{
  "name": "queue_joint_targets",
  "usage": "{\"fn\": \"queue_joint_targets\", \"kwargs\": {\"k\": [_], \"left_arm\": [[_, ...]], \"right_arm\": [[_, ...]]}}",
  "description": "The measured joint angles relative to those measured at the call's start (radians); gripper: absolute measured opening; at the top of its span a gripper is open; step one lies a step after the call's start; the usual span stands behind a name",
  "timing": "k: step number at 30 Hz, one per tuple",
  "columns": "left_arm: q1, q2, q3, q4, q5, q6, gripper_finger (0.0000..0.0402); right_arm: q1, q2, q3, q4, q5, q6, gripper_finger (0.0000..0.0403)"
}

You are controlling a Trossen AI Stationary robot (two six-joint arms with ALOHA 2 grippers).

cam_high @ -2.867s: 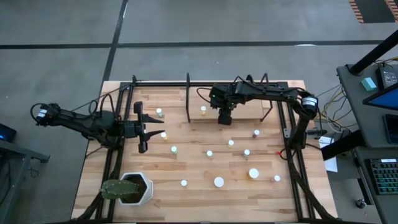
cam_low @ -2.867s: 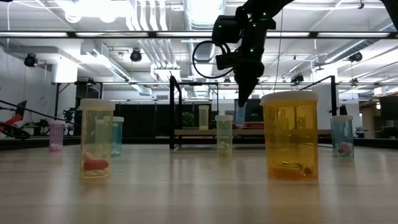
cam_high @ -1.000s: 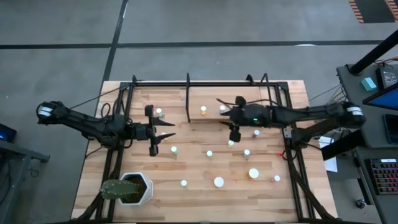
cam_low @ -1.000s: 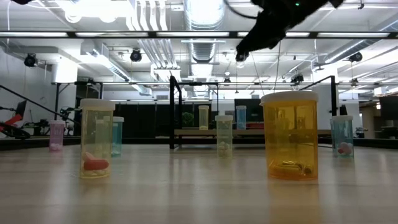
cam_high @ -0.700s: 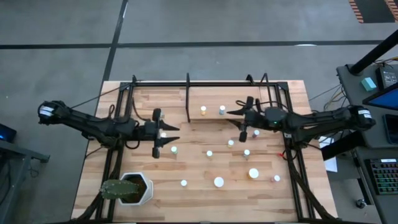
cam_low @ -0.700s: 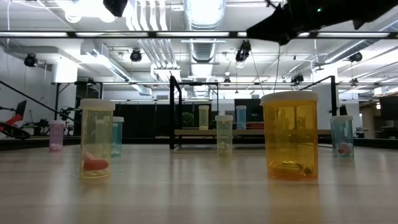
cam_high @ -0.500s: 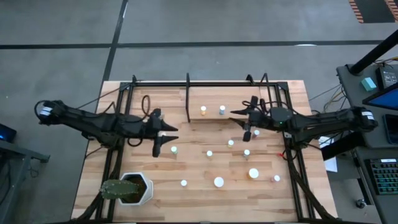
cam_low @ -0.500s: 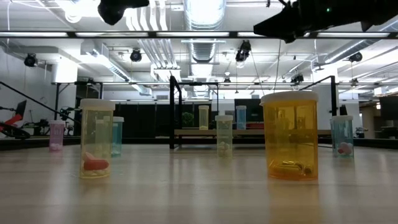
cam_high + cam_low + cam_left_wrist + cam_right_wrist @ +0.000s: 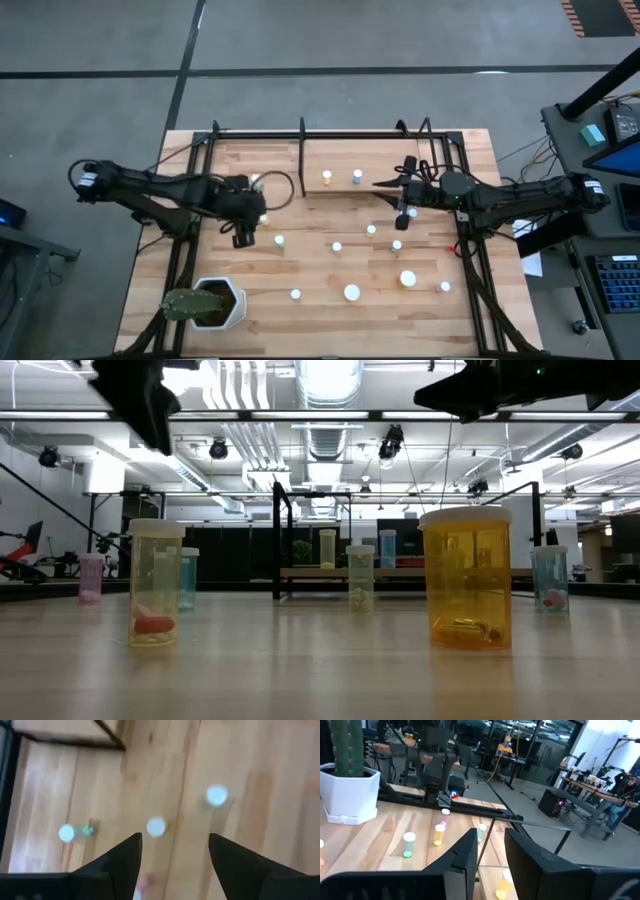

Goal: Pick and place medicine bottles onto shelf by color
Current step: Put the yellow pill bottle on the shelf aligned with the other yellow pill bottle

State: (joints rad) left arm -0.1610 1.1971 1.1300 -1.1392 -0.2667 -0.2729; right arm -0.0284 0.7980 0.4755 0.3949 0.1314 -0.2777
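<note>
Seen from above: wooden tabletop with a black-barred shelf at its far edge, taken here as the landmark. On the shelf board, two small bottles side by side, one with an orange body and one teal. Scattered on the tabletop in front of the shelf, about a dozen more medicine bottles, among them a wider white-topped one and another well in front of the shelf, nearer the front edge. Off to the shelf's left and far forward, a white hexagonal pot with a cactus.

Left end effector pointing down over the tabletop, in front of and left of the shelf's left end, just beside a pale-capped bottle. Fingers spread wide in the left wrist view, nothing between them, three blurred bottle caps on the wood beyond them.

Right end effector raised above the tabletop just in front of the shelf's right end, close to a white-capped bottle. Fingers drawn narrow with a slim gap in the right wrist view, nothing gripped.

From table height: large orange bottle and a yellowish one nearest the camera, shelf bottles small in the distance.
</note>
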Motion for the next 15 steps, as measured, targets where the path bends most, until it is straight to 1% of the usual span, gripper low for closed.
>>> {"fn": "queue_joint_targets", "kwargs": {"k": [3,10,13,15], "left_arm": [[0.014,0.041,-0.05,0.055,-0.007,0.023,0.0218],[0.07,0.13,-0.154,0.189,-0.009,0.024,0.0219],[0.083,0.142,-0.214,0.24,-0.008,0.026,0.0219],[0.086,0.142,-0.247,0.245,-0.007,0.04,0.0219]], "right_arm": [[0.0,0.0,0.0,-0.002,0.0,-0.009,0.009],[0.0,0.003,0.0,-0.001,0.0,-0.025,0.0085],[0.0,0.003,0.0,-0.001,0.0,-0.026,0.0084],[0.0,0.003,0.0,-0.001,0.0,-0.025,0.0085]]}}
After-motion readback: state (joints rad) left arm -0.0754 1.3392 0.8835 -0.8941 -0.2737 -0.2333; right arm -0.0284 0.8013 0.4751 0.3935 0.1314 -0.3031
